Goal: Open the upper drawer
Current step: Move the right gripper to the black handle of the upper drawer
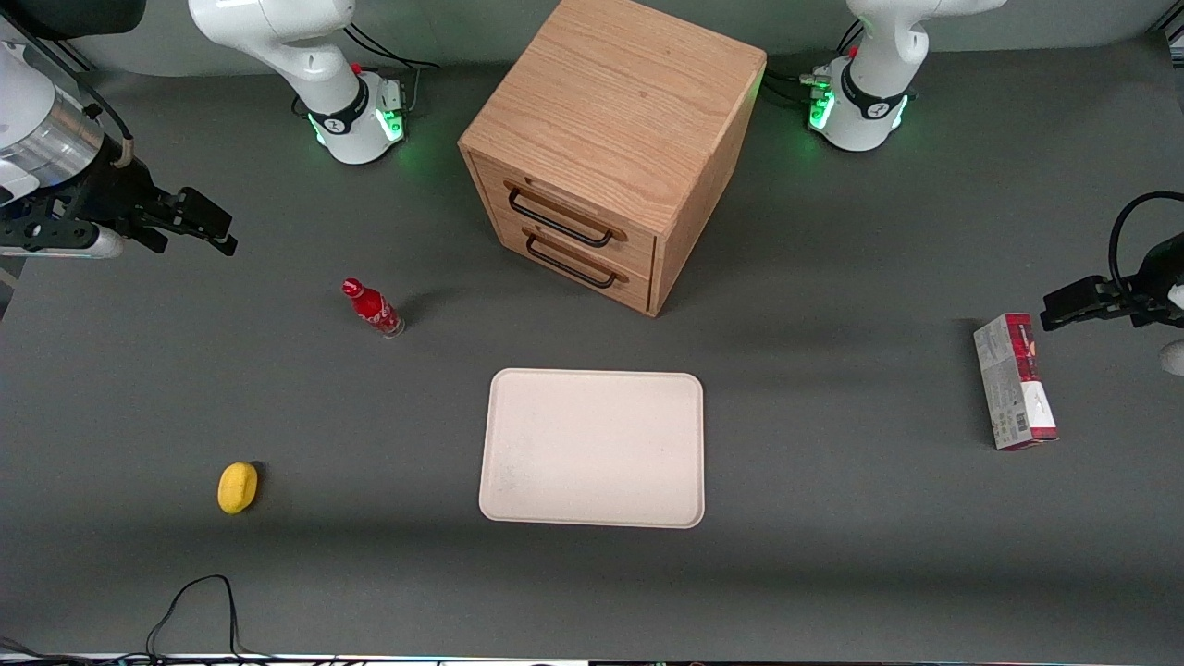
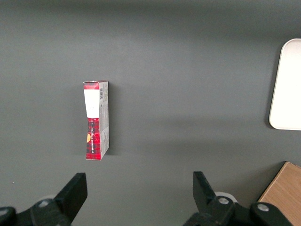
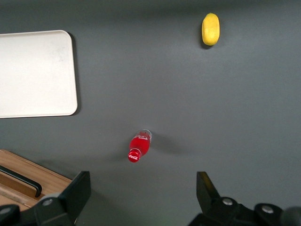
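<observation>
Right-arm gripper point(image 1: 208, 222) hangs above the table point(image 1: 832, 573) at roughly 9 o'clock in the front view, toward the working arm's end, well apart from the cabinet; the wrist view shows its fingers point(image 3: 77, 193) spread wide with nothing between them. Next along, lemon point(image 1: 238, 487) at about 7 o'clock, near the front camera. Red bottle point(image 1: 373, 308) stands upright on the table between gripper and cabinet, so it's the one thing a straight approach could clip. White tray point(image 1: 592, 449) lies flat around 6 o'clock, nearer the camera than the cabinet. Wooden cabinet point(image 1: 610, 102) sits at 12 o'clock, turned so its drawer face angles toward the working arm's end. Upper drawer point(image 1: 564, 211) is the top one of two, looks fully shut, flush with the lower drawer point(image 1: 575, 261). Handling, my read: rigid wood, light shallow tray, probably slides with modest friction; the cabinet itself may skid if the pull is jerky or off-axis. Grab point is the black wire handle point(image 1: 560, 215), mid-span, fingers closing over and under the bar; it's thin, stiff, possibly slick, so hooking it matters more than squeeze force. The lower handle is just beneath it, easy to grab by mistake. Carton point(image 1: 1015, 381) lies at 3 o'clock toward the parked arm's end, irrelevant.
</observation>
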`<state>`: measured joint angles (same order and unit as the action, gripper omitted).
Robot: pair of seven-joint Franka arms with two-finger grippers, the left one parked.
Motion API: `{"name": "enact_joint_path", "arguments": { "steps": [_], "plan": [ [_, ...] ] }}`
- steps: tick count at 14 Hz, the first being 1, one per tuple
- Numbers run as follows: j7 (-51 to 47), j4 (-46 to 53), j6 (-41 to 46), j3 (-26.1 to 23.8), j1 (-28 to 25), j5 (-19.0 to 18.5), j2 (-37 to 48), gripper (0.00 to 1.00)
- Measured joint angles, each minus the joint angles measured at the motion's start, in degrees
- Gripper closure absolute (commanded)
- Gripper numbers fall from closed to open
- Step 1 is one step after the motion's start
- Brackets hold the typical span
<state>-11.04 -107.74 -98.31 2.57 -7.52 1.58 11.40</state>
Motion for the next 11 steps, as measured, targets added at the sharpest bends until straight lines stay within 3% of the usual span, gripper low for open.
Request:
{"name": "enact_joint_path", "arguments": {
  "steps": [5, 9, 11],
  "plan": [
    [0.19, 1.64, 0.01, -2.09, -0.57, -0.48, -3.29, 0.00],
    [0.04, 9.88, -0.65, -18.70, -1.09, -0.58, -12.93, 0.00],
    [-0.11, 15.11, -0.64, -27.99, -1.51, -2.69, -18.57, 0.00]
  ]
}}
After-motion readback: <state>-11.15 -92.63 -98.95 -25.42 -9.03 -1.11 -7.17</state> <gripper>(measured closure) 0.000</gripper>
